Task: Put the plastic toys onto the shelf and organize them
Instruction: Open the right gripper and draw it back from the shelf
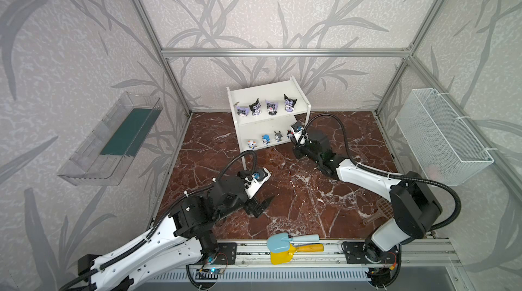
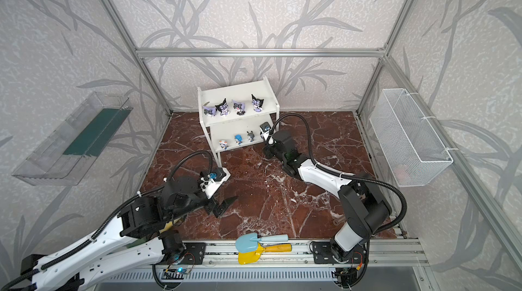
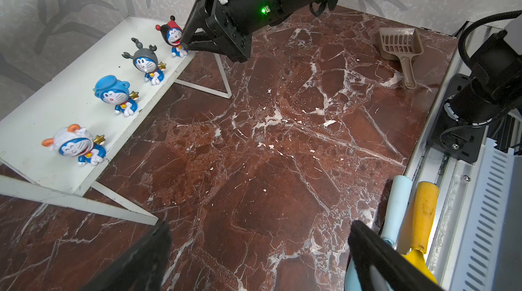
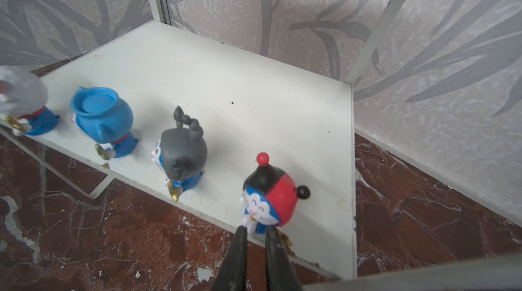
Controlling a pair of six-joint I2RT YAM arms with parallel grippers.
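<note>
The white shelf (image 1: pixel 271 89) stands at the back of the marble floor. Several purple and black pointed-ear toys (image 1: pixel 271 107) stand in a row on its top board. On the lower board (image 4: pixel 254 91) stand a white-capped toy (image 3: pixel 76 145), a blue one (image 3: pixel 114 96), a grey one (image 3: pixel 145 60) and a red-hooded toy (image 4: pixel 275 199). My right gripper (image 4: pixel 257 228) is at the board's front right corner, shut on the red-hooded toy's lower body. My left gripper (image 3: pixel 260 224) hovers open over bare floor in front of the shelf, holding nothing.
A blue shovel (image 1: pixel 293 240) and a yellow shovel (image 1: pixel 282 255) lie on the front rail. A brown slotted scoop (image 3: pixel 401 43) lies on the floor at the right. A wire mesh basket (image 1: pixel 443 134) hangs on the right wall, a clear tray (image 1: pixel 113 139) on the left wall.
</note>
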